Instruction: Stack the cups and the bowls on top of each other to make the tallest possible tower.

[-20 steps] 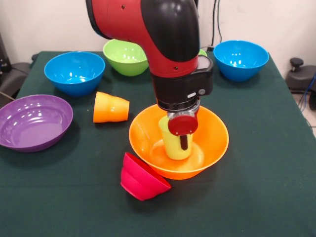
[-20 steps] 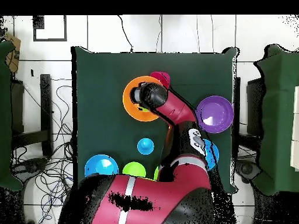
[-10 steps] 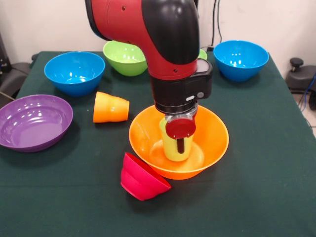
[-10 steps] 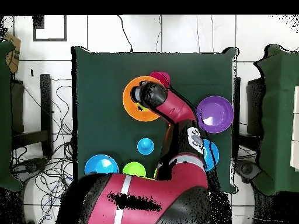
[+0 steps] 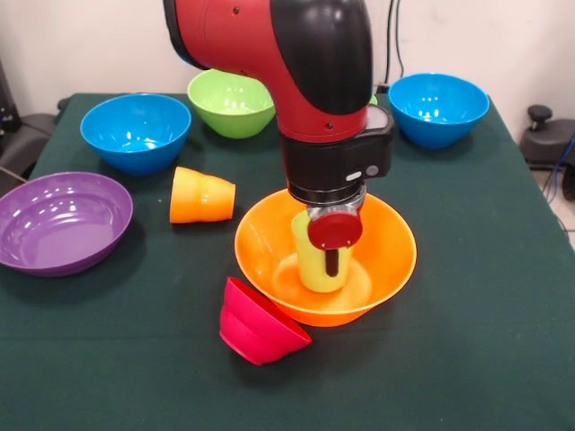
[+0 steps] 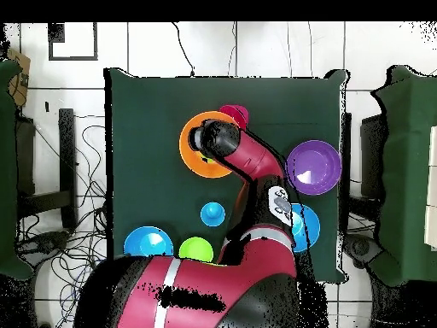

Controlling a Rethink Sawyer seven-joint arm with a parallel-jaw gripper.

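So the gripper (image 5: 333, 256) is down inside the big orange bowl (image 5: 388, 256), right at the lime green cup (image 5: 310, 260) standing in the middle; can't tell if it's pinching it or spread. The red bowl (image 5: 256, 325) leans on the orange bowl's near side, and the orange cup (image 5: 200, 195) lies tipped beside it.

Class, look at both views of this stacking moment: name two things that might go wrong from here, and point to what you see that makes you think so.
1. The lime green cup stands upright in the big orange bowl with the gripper at it; a sideways pull on withdrawal might tip it.
2. The small red bowl leans against the orange bowl's rim; a nudge to the big bowl might shift it.
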